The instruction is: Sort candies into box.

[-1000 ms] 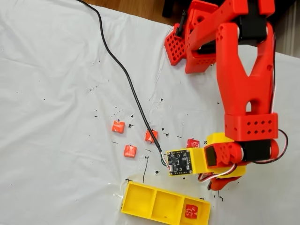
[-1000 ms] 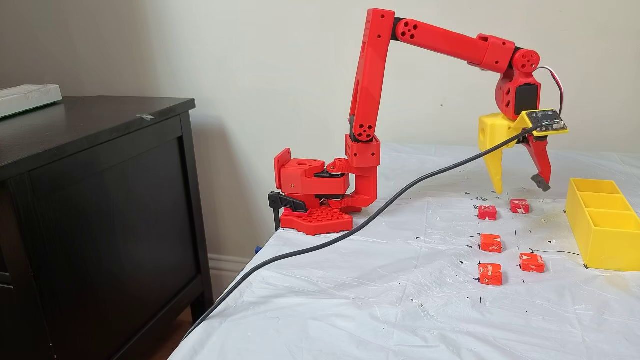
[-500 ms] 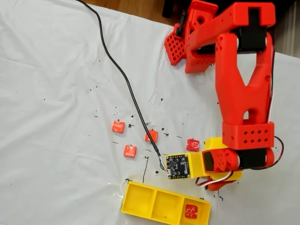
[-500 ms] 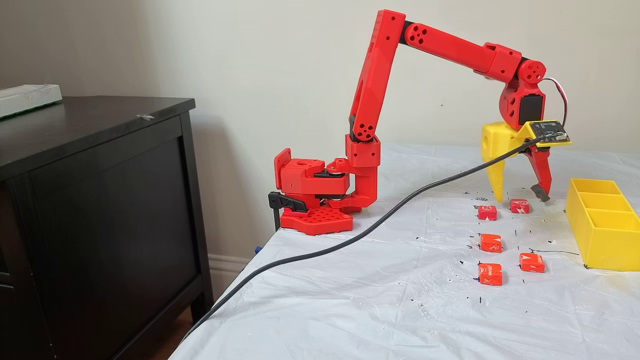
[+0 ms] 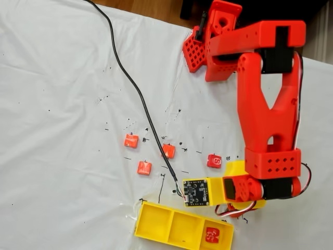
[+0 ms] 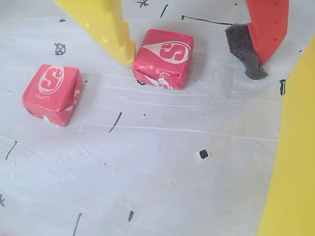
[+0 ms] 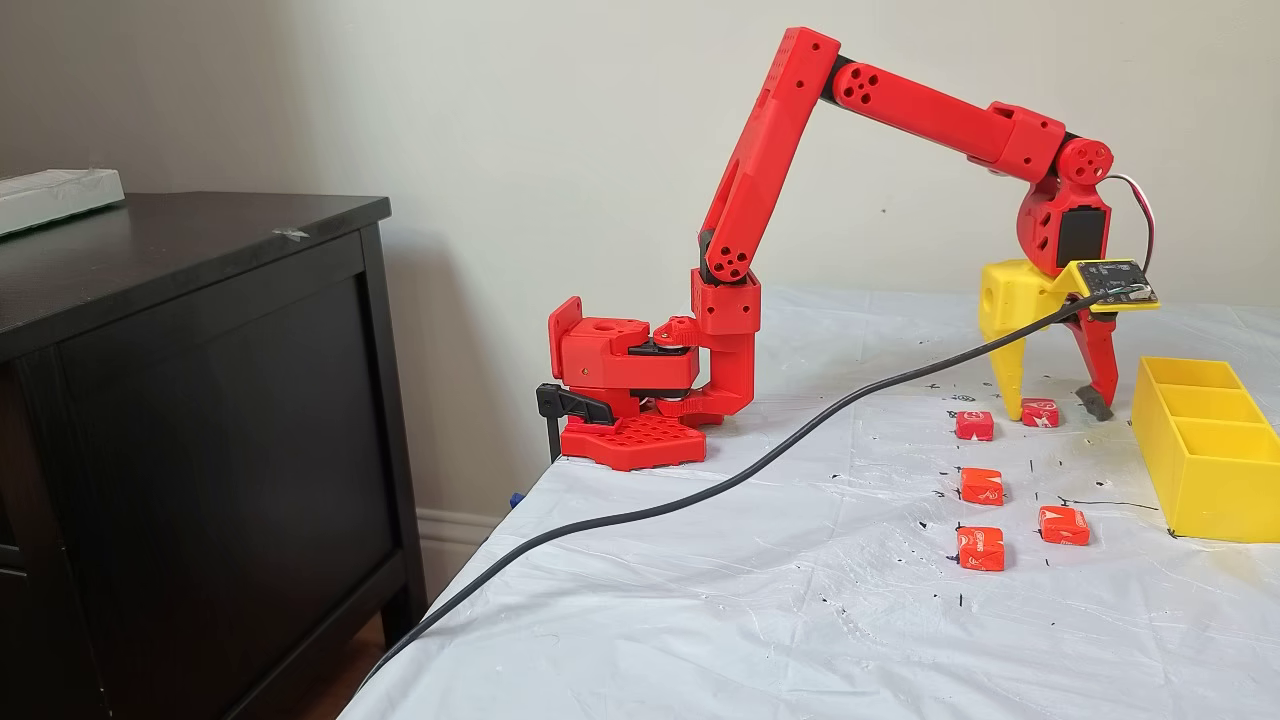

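**Claw down around a candy beside the box**

Landmark: the box [image 7: 1205,455], a yellow three-compartment tray at the edge of the white-covered surface [image 7: 760,600].

- Claw [image 6: 192,61] lowered to the surface just beside the box, fingers apart. In the wrist view the yellow finger [image 6: 106,27] touches the left edge of one candy [image 6: 164,58]; the red finger with its grey pad [image 6: 266,34] stands clear of the candy's right side, a gap between them. Nothing clamped.
- That candy lies flat on the surface, white "S" mark up, between the fingers, close to the box wall [image 6: 295,162].
- Second candy [image 6: 51,93], marked "cherry", sits outside the yellow finger, farther from the box.
- Side fixed view: three more candies on the surface, farther out from the box's long side: one [image 7: 981,486], then a pair [image 7: 981,549] and [image 7: 1063,525].
- Fixed view from above: one candy [image 5: 211,235] already inside the box, in the end compartment nearest the claw; the other two compartments hold none.
- Black cable [image 7: 700,490] runs across the surface up to the small circuit board [image 5: 196,192] on the claw.
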